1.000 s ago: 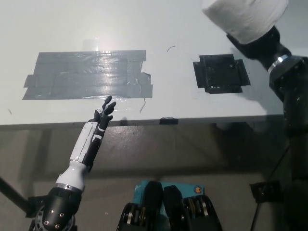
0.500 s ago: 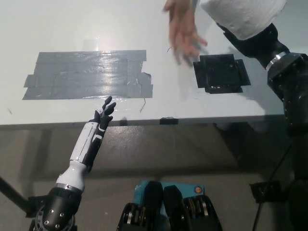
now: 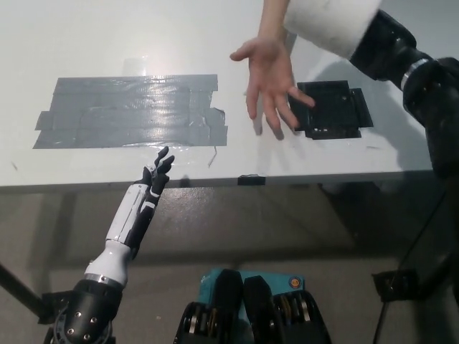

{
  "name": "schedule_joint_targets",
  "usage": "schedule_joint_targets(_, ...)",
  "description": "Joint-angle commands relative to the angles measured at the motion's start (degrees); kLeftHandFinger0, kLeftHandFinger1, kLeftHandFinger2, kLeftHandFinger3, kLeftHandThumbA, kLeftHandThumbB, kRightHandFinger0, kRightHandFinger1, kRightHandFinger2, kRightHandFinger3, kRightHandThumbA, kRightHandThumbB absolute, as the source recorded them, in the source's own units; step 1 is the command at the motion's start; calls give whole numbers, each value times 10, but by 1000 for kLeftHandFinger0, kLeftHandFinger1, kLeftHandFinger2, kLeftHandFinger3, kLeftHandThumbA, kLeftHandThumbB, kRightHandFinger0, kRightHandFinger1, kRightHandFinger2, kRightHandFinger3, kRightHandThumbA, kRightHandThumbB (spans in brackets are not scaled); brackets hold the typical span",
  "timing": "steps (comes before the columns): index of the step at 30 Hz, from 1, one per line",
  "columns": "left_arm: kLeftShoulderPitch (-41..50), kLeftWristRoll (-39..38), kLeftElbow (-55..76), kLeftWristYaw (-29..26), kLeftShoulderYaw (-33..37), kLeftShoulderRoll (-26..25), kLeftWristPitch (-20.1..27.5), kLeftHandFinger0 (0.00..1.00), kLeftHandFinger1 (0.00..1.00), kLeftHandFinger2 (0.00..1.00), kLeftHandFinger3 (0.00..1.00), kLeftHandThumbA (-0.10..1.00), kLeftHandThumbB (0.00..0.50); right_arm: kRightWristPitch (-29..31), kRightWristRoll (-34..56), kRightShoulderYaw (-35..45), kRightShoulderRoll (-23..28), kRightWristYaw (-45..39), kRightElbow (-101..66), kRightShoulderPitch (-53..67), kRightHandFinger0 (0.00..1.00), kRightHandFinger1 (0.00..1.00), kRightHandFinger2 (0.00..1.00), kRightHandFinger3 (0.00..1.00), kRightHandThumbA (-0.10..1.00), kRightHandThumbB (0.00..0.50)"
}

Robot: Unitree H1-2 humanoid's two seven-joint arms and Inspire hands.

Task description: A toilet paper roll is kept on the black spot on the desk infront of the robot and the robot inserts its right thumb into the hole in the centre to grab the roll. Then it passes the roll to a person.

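The white toilet paper roll [image 3: 330, 23] is held up at the top right, above the desk, by my black right hand [image 3: 380, 46], which is mostly hidden behind it. A person's open hand [image 3: 271, 79] reaches in palm up just left of and below the roll, over the desk. The black spot [image 3: 328, 109] on the desk lies bare beneath, partly covered by the person's fingertips. My white left hand [image 3: 156, 172] hangs in the air by the desk's front edge, fingers spread, holding nothing.
A wide patch of grey tape [image 3: 129, 111] covers the left part of the white desk [image 3: 107, 36]. A small black mark [image 3: 251, 180] sits on the desk's front edge. The floor shows below the edge.
The person's hand has come down and forward under the roll, palm up. My right arm has shifted the roll a little to the left. The left hand stays put.
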State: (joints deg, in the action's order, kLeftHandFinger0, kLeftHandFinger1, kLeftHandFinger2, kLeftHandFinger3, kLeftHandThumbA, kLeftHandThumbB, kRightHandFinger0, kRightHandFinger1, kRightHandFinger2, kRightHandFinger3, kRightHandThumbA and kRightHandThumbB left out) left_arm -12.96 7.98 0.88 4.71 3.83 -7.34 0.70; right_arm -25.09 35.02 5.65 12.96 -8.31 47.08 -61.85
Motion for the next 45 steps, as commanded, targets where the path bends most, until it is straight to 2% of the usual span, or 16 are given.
schedule_joint_targets(1,-11,8,20,7,5,-10,-1,1000,1000,1000,1000,988,41,71,-134,-61,22,40,36,-90,55,640,1000,1000,-100,124)
schedule_joint_targets(3,-11,9,19,6,5,-11,1,1000,1000,1000,1000,986,39,74,-146,-72,21,43,56,-105,114,721,1000,1000,-100,127)
schedule_joint_targets(6,-14,10,17,6,5,-11,2,1000,1000,1000,1000,983,38,88,-190,-112,18,49,87,-132,89,625,1000,1000,-100,171)
schedule_joint_targets(10,-9,10,20,7,6,-11,-1,1000,1000,1000,1000,981,34,102,-235,-156,6,59,98,-141,83,606,971,1000,-100,170)
schedule_joint_targets(18,-5,5,22,7,7,-10,-3,1000,1000,1000,1000,956,56,146,-323,-235,-15,71,171,-157,79,559,862,816,-100,203)
schedule_joint_targets(21,-6,7,25,8,8,-10,-7,1000,1000,1000,1000,956,52,159,-350,-263,-19,72,191,-154,68,600,907,853,-100,186)
schedule_joint_targets(24,-7,6,25,10,8,-12,-7,1000,1000,1000,1000,957,52,162,-367,-279,-23,69,203,-153,128,672,936,876,-100,213)
schedule_joint_targets(27,-7,10,27,10,10,-15,-6,1000,1000,1000,1000,958,38,160,-393,-308,-19,24,205,-151,61,593,890,935,-100,193)
schedule_joint_targets(28,-7,10,26,10,11,-15,-3,1000,1000,1000,1000,960,32,157,-404,-323,-16,0,207,-152,61,582,900,1000,-100,223)
schedule_joint_targets(29,-8,9,23,9,10,-17,-1,1000,1000,1000,1000,961,33,149,-409,-334,-16,-26,217,-157,240,648,933,1000,-7,247)
schedule_joint_targets(30,-8,9,23,9,10,-16,-2,1000,1000,1000,1000,962,39,143,-405,-332,-16,-37,220,-159,546,938,1000,1000,47,305)
schedule_joint_targets(31,-8,9,24,8,10,-16,-4,1000,1000,1000,1000,963,40,134,-402,-332,-16,-57,223,-161,855,1000,1000,1000,106,329)
schedule_joint_targets(32,-8,9,25,8,11,-16,-6,1000,1000,1000,1000,964,40,133,-405,-334,-15,-67,224,-161,862,1000,1000,1000,124,323)
schedule_joint_targets(34,-7,9,25,9,12,-16,-6,1000,1000,1000,1000,964,38,137,-422,-352,-10,-106,225,-160,1000,1000,1000,1000,293,326)
schedule_joint_targets(38,-6,9,26,9,13,-17,-7,1000,1000,1000,1000,961,34,114,-436,-360,1,-123,209,-156,1000,1000,1000,1000,559,488)
schedule_joint_targets(45,-5,8,26,8,13,-16,-8,1000,1000,1000,1000,959,44,125,-437,-332,33,-131,143,-147,1000,1000,1000,1000,753,500)
